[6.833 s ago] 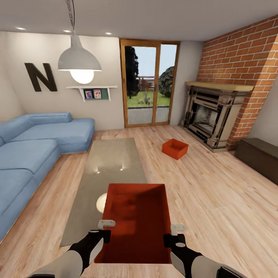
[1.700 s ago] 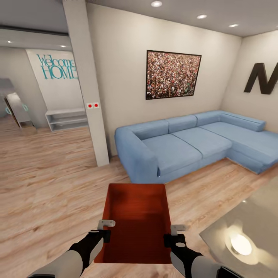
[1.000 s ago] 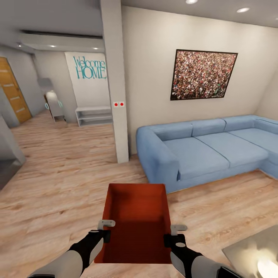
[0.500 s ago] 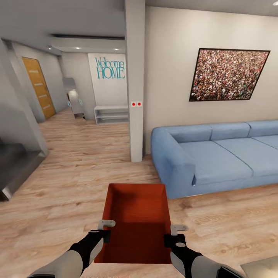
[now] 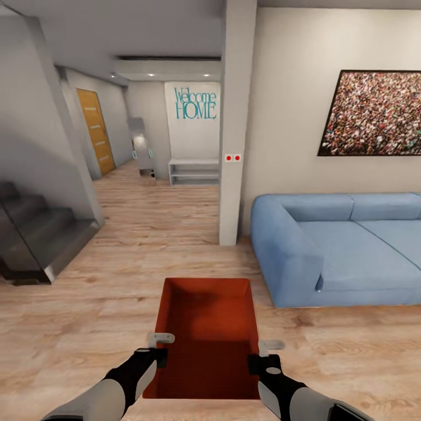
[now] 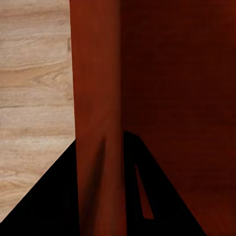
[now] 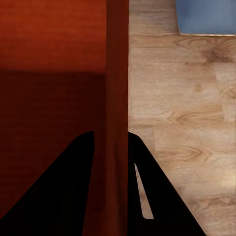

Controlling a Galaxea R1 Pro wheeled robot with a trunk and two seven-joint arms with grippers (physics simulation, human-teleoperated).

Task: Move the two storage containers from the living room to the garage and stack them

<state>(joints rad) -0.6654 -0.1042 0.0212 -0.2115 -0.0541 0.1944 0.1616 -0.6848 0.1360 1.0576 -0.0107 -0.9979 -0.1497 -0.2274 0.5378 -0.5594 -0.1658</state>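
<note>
One orange-red open-top storage container (image 5: 207,327) hangs level in front of me above the living room's light wood floor (image 5: 146,240). My left gripper (image 5: 158,347) is shut on its left wall and my right gripper (image 5: 262,353) on its right wall. The left wrist view shows the red wall (image 6: 98,98) pinched between the black fingers of the left gripper (image 6: 101,147). In the right wrist view the wall (image 7: 117,73) runs between the fingers of the right gripper (image 7: 110,142). The bin is empty inside. The other container and the garage are out of view.
A blue sofa (image 5: 345,251) stands close on the right, beside a grey pillar (image 5: 234,146). Dark stairs (image 5: 35,234) rise at the left. Between them a hallway with plank flooring leads to a white shelf (image 5: 193,171) and a wooden door (image 5: 96,131).
The whole view has swung left: the sofa and picture slid right, and the stairs, hallway and wooden door came into view. Both grippers hold the container as before.
</note>
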